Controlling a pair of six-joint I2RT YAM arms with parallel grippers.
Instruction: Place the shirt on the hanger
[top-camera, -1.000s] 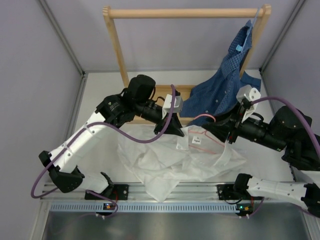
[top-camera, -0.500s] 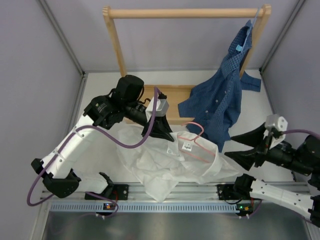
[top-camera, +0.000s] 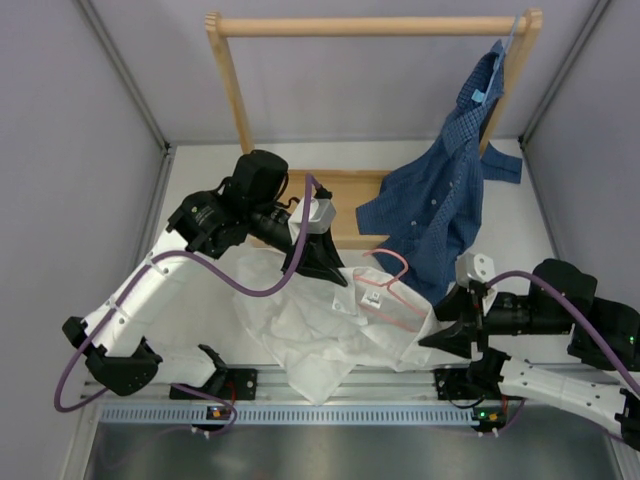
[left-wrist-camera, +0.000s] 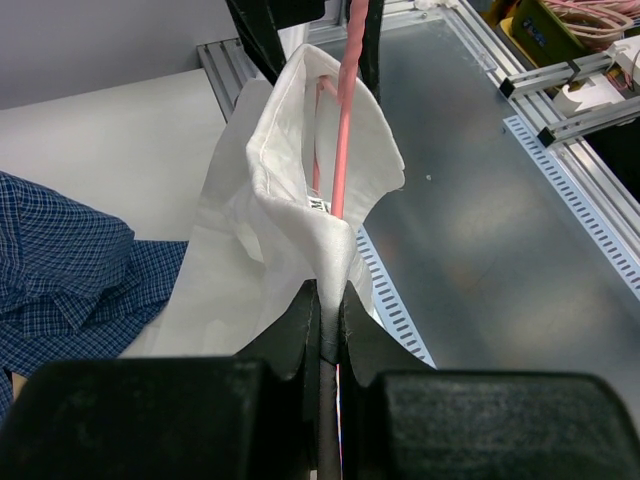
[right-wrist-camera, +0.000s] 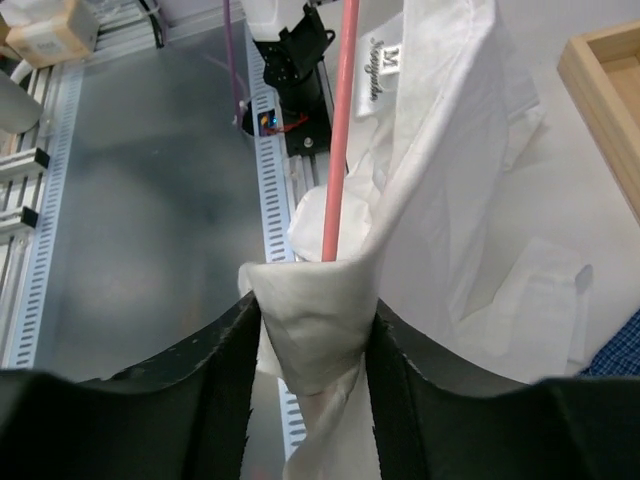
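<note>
The white shirt (top-camera: 320, 335) is held up by its collar above the table between the arms. The pink wire hanger (top-camera: 399, 259) sits inside its collar, with the hook sticking out toward the blue shirt. My left gripper (top-camera: 335, 275) is shut on the collar fabric; the left wrist view shows the jaws (left-wrist-camera: 330, 296) pinching the white shirt (left-wrist-camera: 290, 200), with the hanger wire (left-wrist-camera: 345, 130) running up inside the collar. My right gripper (top-camera: 433, 340) is closing on the shirt's right edge. In the right wrist view, my right gripper (right-wrist-camera: 312, 312) is closing on a fold of shirt (right-wrist-camera: 450, 180) just below the hanger wire (right-wrist-camera: 338, 150).
A dark blue checked shirt (top-camera: 450, 190) hangs from the right end of the wooden rack (top-camera: 370, 25), its hem close to the hanger hook. The rack's wooden base (top-camera: 345, 185) lies behind the left gripper. An aluminium rail (top-camera: 340, 385) runs along the near edge.
My right arm pulled away from the hanger to the far right, then came back in low and is closing on the shirt's right edge. The left gripper drew the collar slightly left and then stayed still.
</note>
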